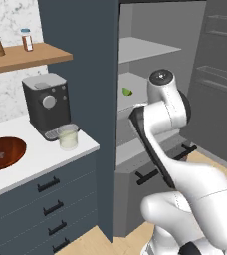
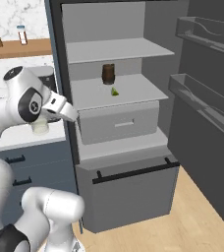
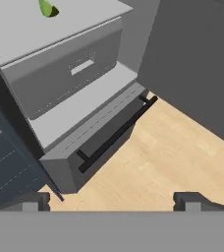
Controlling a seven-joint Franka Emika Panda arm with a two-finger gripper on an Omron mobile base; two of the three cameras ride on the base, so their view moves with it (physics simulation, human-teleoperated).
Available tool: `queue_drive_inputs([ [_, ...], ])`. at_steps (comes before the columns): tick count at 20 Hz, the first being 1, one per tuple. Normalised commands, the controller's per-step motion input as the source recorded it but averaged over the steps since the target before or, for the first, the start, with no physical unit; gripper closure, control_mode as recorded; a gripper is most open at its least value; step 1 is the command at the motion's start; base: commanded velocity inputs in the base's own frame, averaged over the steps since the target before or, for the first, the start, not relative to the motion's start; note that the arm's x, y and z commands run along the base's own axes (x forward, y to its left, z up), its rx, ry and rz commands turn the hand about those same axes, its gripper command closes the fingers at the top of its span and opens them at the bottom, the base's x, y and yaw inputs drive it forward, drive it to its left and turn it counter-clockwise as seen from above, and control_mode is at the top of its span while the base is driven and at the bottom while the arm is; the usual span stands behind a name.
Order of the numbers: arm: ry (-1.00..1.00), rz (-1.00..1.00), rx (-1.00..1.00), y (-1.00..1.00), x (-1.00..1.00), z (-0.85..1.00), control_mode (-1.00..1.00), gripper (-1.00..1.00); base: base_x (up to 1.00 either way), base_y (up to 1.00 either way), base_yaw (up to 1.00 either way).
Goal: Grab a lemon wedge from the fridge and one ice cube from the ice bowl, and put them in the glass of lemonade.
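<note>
- Lemon wedge (image 2: pixel 114 92) on the open fridge's (image 2: pixel 119 123) shelf, beside a brown jar (image 2: pixel 108 74) — visible from the right.
- Left view: lemonade glass (image 1: pixel 68 137), ice bowl (image 1: pixel 3 153).
- Gripper (image 3: pixel 111 201) jaws spread, empty.

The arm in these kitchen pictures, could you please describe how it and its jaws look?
The arm is glossy white, built of rounded, tube-like links. Its joints are dark: black bands sit between the links, and round dark grey caps cover the joint ends. No cables show. The gripper has two small, dark grey, blocky fingertips, set wide apart.
</note>
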Motion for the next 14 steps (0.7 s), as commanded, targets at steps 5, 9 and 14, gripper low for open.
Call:
queue_drive_inputs([
  [5,0.14,0.18,0.19,0.16,-0.54,-0.04,-1.0,-1.0,0.0,0.0,0.0],
  [9,0.04,0.1,0.15,-0.15,-0.59,0.15,-1.0,-1.0,0.0,0.0,0.0],
  [14,0.06,0.04,0.08,-0.03,-0.15,0.0,-1.0,-1.0,0.0,0.0,0.0],
])
